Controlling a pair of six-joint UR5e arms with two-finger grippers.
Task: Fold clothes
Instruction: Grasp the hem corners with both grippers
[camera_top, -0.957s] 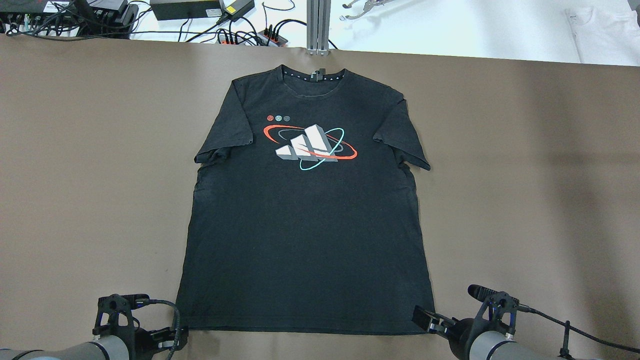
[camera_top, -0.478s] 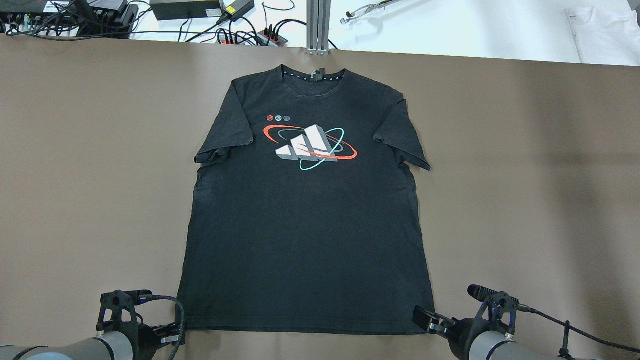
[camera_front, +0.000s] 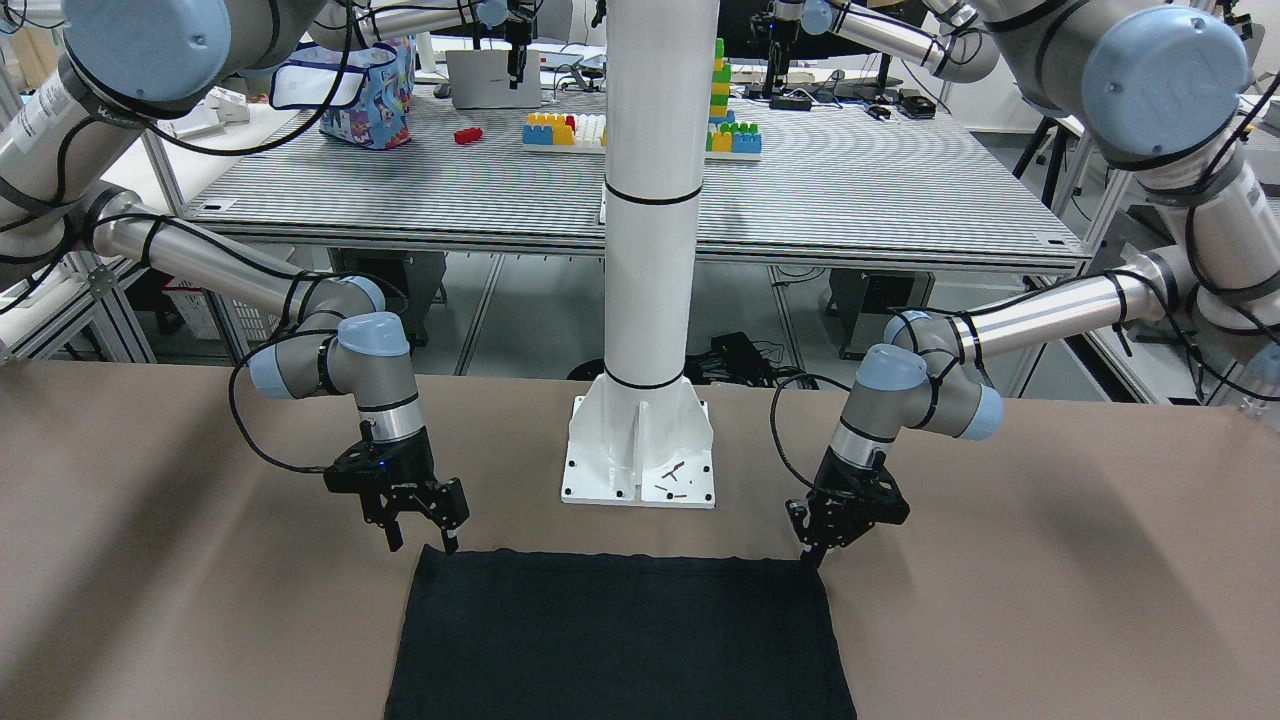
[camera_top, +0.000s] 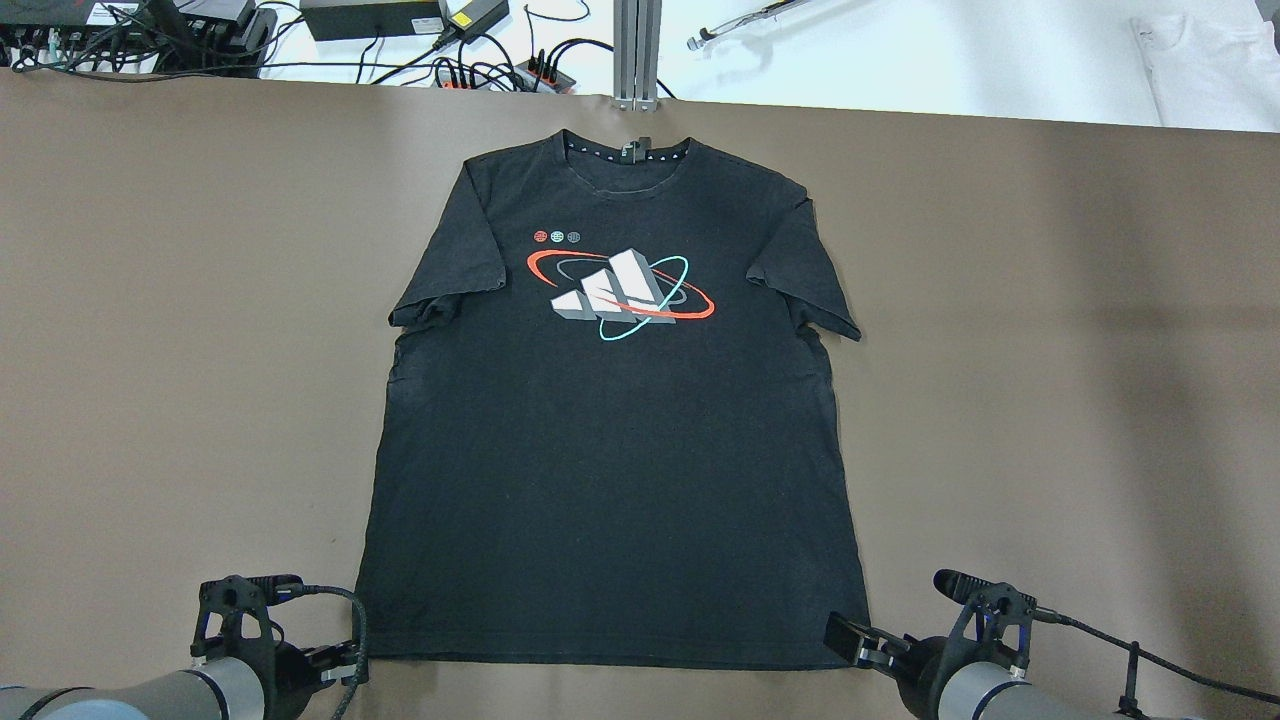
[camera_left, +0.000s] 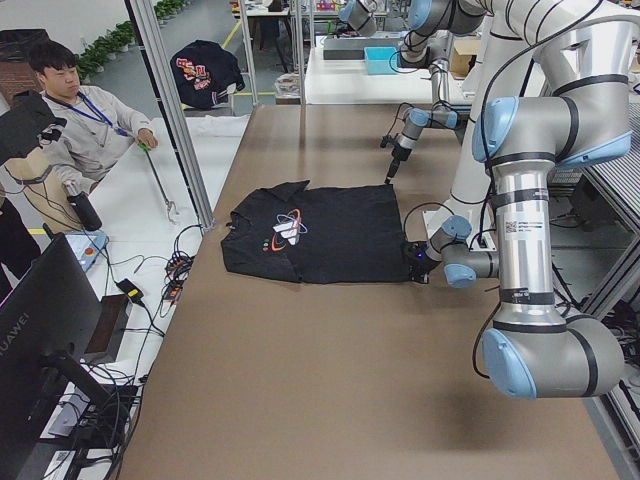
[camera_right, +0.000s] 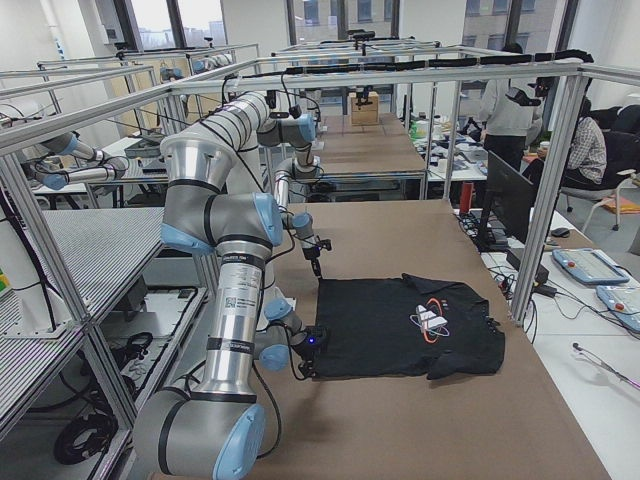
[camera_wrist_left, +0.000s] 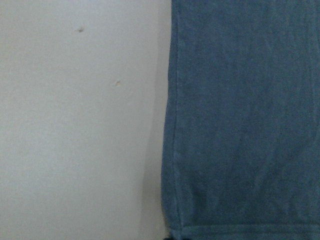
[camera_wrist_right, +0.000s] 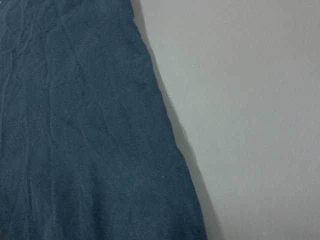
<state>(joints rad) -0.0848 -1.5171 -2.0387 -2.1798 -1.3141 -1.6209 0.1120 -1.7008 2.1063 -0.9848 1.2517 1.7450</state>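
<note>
A black T-shirt (camera_top: 610, 450) with a white, red and teal logo lies flat, front up, on the brown table (camera_top: 150, 350), collar at the far edge and hem towards me. My left gripper (camera_top: 345, 668) is low at the hem's left corner, which shows in the left wrist view (camera_wrist_left: 240, 125). From the front its fingers (camera_front: 812, 555) look close together, and I cannot tell if they hold cloth. My right gripper (camera_front: 421, 543) is open, fingers down beside the hem's right corner (camera_top: 850, 640). The right wrist view shows the shirt's side edge (camera_wrist_right: 75, 125).
The robot's white base plate (camera_front: 640, 470) stands between the arms, just behind the hem. Cables and power bricks (camera_top: 370, 20) and a white garment (camera_top: 1210, 60) lie beyond the table's far edge. An operator (camera_left: 80, 130) sits at that far side.
My left gripper has shifted slightly forward, staying at the hem's left corner. The right arm and the shirt have not visibly moved.
</note>
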